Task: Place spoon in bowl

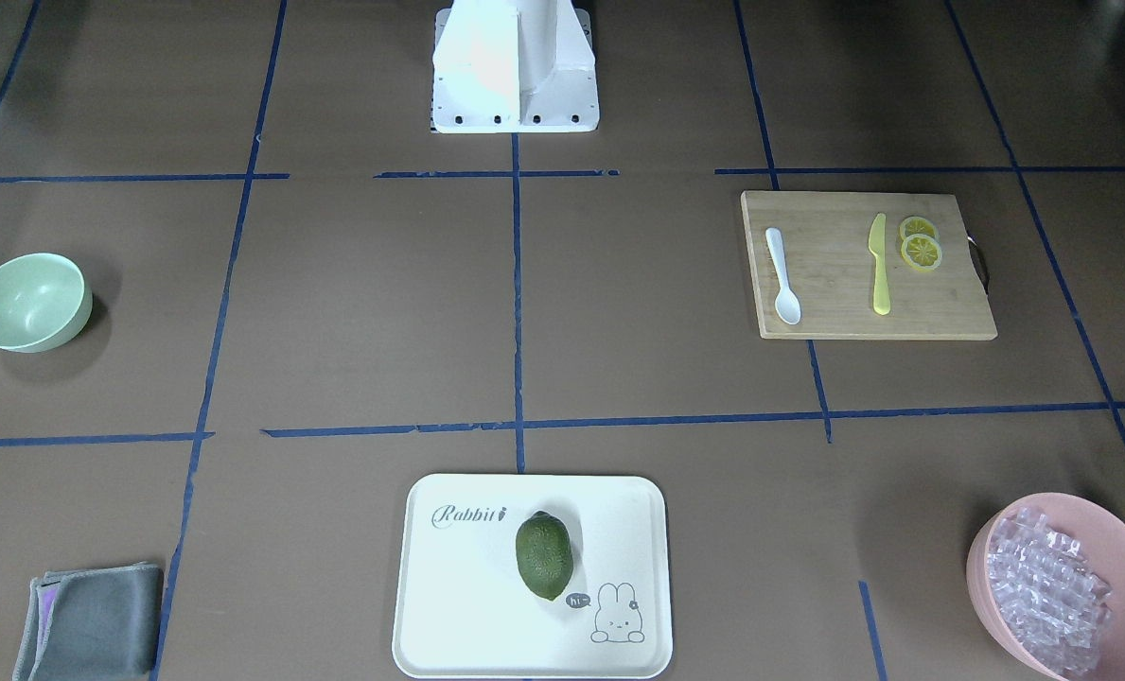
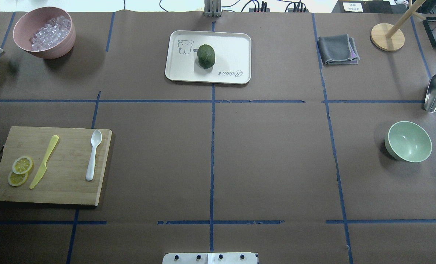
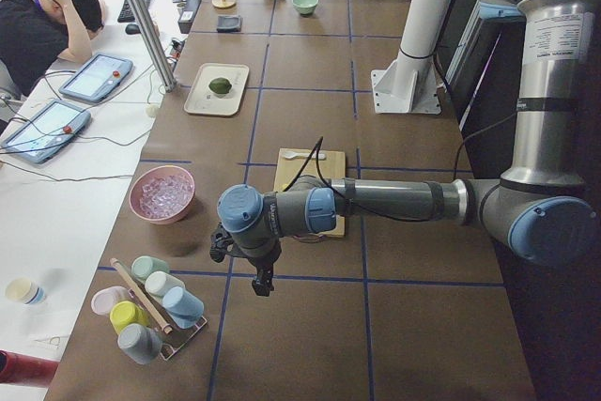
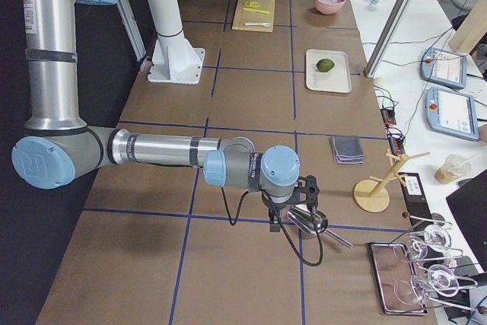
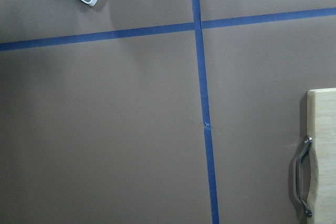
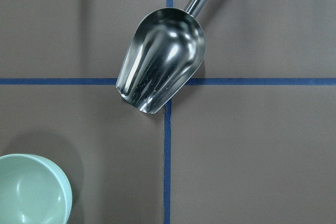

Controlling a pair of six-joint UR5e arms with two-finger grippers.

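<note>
The white spoon (image 1: 782,276) (image 2: 93,154) lies on the wooden cutting board (image 1: 940,317) (image 2: 67,190), next to a yellow-green knife. The mint-green bowl (image 1: 28,303) (image 2: 408,141) stands empty at the opposite end of the table; its rim shows in the right wrist view (image 6: 31,190). My left gripper (image 3: 258,279) hangs over the table past the board's handle end. My right gripper (image 4: 293,217) hangs over a metal scoop near the bowl. Both grippers show only in the side views, and they are open.
On the board lie the knife (image 2: 43,161) and lemon slices (image 2: 19,170). A pink bowl of ice pieces (image 2: 43,32), a white tray (image 2: 236,44) with a green fruit, a grey cloth (image 2: 337,49), a metal scoop (image 6: 160,59) and a cup rack (image 3: 150,312) stand around.
</note>
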